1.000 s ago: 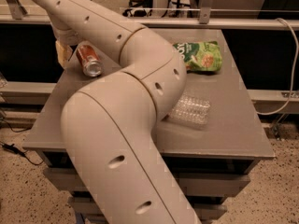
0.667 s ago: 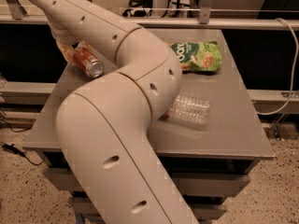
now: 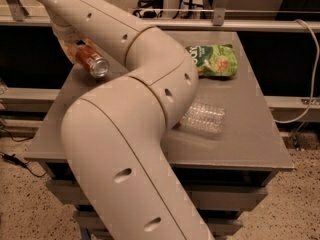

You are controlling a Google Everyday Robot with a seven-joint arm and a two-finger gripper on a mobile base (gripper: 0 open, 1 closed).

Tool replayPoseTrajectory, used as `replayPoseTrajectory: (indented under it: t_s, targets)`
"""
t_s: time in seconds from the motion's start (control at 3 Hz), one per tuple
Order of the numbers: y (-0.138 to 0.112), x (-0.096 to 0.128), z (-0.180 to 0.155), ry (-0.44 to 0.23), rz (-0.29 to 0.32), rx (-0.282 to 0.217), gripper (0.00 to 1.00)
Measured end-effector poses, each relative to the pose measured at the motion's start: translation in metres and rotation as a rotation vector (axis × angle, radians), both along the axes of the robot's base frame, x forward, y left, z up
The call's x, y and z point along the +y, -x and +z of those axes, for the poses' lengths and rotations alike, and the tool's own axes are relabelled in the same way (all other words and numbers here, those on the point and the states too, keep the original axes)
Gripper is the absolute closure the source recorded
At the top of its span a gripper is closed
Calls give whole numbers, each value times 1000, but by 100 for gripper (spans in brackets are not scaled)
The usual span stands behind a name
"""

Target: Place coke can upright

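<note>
The coke can (image 3: pixel 93 63) is a red-orange can with a silver top. It is held tilted, top pointing down to the right, above the far left corner of the grey table (image 3: pixel 250 129). My gripper (image 3: pixel 80 53) is at the upper left at the end of the big beige arm (image 3: pixel 145 69). It is shut on the can's rear half, and its fingers are mostly hidden behind the wrist and the can.
A green snack bag (image 3: pixel 214 60) lies at the table's far right. A clear plastic bottle (image 3: pixel 202 118) lies on its side at mid-table, partly behind my arm. A metal rail (image 3: pixel 225 26) runs behind the table. A cable (image 3: pixel 312 69) hangs at right.
The arm's elbow has barely moved, still covering the left end of the green bag. The can is now held in the gripper at nearly the same spot, still tilted.
</note>
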State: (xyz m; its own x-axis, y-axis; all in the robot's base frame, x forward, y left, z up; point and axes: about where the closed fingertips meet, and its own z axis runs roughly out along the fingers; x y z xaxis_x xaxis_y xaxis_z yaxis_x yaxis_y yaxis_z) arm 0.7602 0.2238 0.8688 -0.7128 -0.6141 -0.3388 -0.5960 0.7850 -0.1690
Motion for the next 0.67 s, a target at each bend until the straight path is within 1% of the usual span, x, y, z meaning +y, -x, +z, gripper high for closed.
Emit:
replayPoseTrajectory:
  t_s: [0.33, 0.67]
  targets:
    - [-3, 2, 23, -75, 58, -47, 100]
    - [-3, -3, 50, -187, 153, -113, 100]
